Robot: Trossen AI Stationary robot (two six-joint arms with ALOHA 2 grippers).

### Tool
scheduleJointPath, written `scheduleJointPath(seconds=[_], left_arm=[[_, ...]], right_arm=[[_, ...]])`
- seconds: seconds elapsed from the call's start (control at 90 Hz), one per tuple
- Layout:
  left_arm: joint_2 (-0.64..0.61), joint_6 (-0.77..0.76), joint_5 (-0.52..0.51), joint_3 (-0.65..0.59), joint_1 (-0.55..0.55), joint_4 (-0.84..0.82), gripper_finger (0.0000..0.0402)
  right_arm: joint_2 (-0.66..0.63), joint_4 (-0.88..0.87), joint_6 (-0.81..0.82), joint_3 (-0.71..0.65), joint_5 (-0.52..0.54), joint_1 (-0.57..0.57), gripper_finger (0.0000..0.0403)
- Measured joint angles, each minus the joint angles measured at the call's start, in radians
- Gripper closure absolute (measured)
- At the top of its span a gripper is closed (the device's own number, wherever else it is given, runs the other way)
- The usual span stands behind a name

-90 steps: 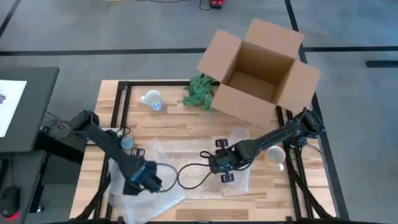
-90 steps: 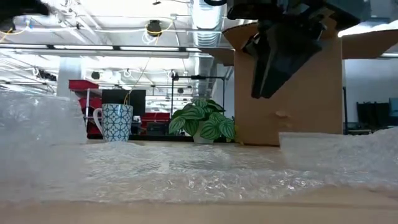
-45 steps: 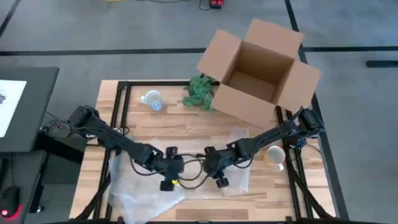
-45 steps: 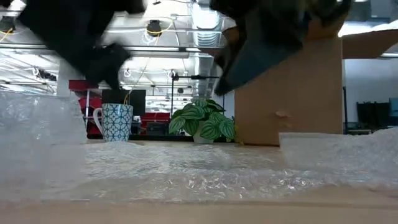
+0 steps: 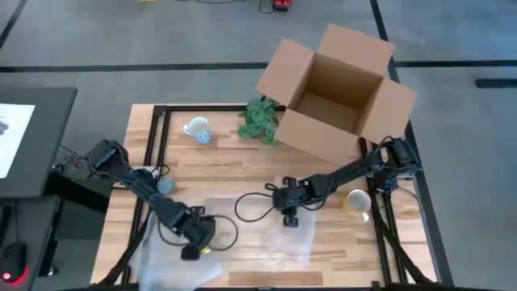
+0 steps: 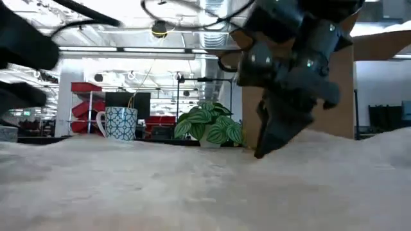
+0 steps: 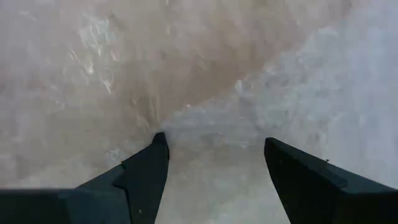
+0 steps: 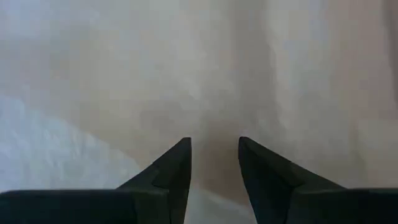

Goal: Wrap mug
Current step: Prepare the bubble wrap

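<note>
- the left gripper (image 5: 196,239) is hovering low over the near-left part of the bubble wrap sheet (image 5: 242,238), and in the left wrist view its 2 fingers (image 7: 146,171) are standing well apart with only wrap between them, so it is released and holding nothing.
- the right gripper (image 5: 289,212) is pointing down at the sheet's middle-right area; in the right wrist view its fingers (image 8: 174,168) are showing a narrow gap with wrap behind, and i am judging it as not clamped on anything, though a thin fold of film could be hiding there.
- the patterned mug (image 5: 197,129) is sitting at the far-left part of the table (image 5: 226,166), well apart from the sheet and from both grippers; in the low view it is standing upright (image 6: 119,122) beside the small plant (image 6: 210,128).
- a 2nd, tan mug (image 5: 356,200) is resting at the right edge, near the right arm and below the open cardboard box (image 5: 335,89).
- i am judging the step as spreading or positioning the wrap, with the mug not yet on it.
- risks: the film is looking light and crumpled, so a pinch on one side could be dragging the whole sheet or bunching it; 2 arms pulling unevenly could be tearing or folding it; the loose cable (image 5: 254,206) near the right gripper could be snagging the wrap.
</note>
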Motion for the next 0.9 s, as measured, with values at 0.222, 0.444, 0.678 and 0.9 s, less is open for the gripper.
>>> scheduleJointPath(seconds=[0.222,0.444,0.678,0.9], left_arm=[[-0.102,-0.075,-0.161,0.028,-0.022,-0.061,0.0158],[-0.182,-0.014,-0.363,0.028,0.056,0.03,0.0158],[-0.111,0.195,-0.316,0.012,0.232,0.148,0.0158],[0.039,0.305,-0.3,-0.024,0.403,0.189,0.0158]], right_arm=[[-0.006,-0.132,0.097,0.004,0.134,-0.007,0.028],[0.0,-0.328,0.175,0.115,0.295,0.02,0.0289],[-0.001,-0.301,0.09,0.15,0.088,0.055,0.0295],[0.0,-0.291,0.156,0.068,0.024,0.094,0.0295]])
